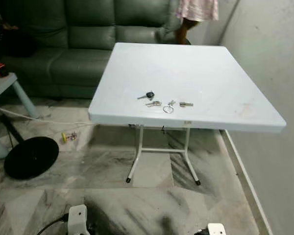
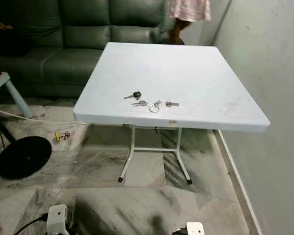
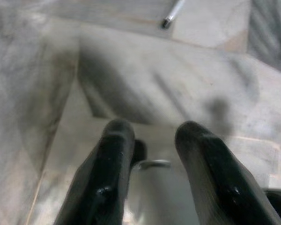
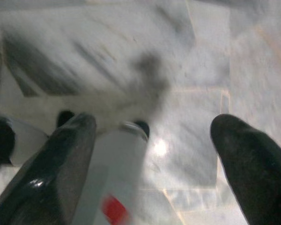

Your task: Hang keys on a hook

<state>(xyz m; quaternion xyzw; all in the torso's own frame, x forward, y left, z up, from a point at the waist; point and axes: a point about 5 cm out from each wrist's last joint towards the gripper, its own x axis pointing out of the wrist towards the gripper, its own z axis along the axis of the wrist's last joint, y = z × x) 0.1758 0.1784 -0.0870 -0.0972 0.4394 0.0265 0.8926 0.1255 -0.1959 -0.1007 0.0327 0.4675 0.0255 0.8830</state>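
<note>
A white folding table [image 2: 186, 73] stands on a grey marble floor [image 2: 137, 205], its right edge near a pale wall [image 2: 264, 58]. Several separate keys [image 2: 149, 103] and a key ring lie spread out near the table's front edge. Behind the table is a dark green sofa [image 2: 63, 29]. A round black base [image 2: 23, 156] rests on the floor to the left.

White folding table [image 1: 210, 73], keys [image 1: 164, 102] and key ring near its front edge.
</note>
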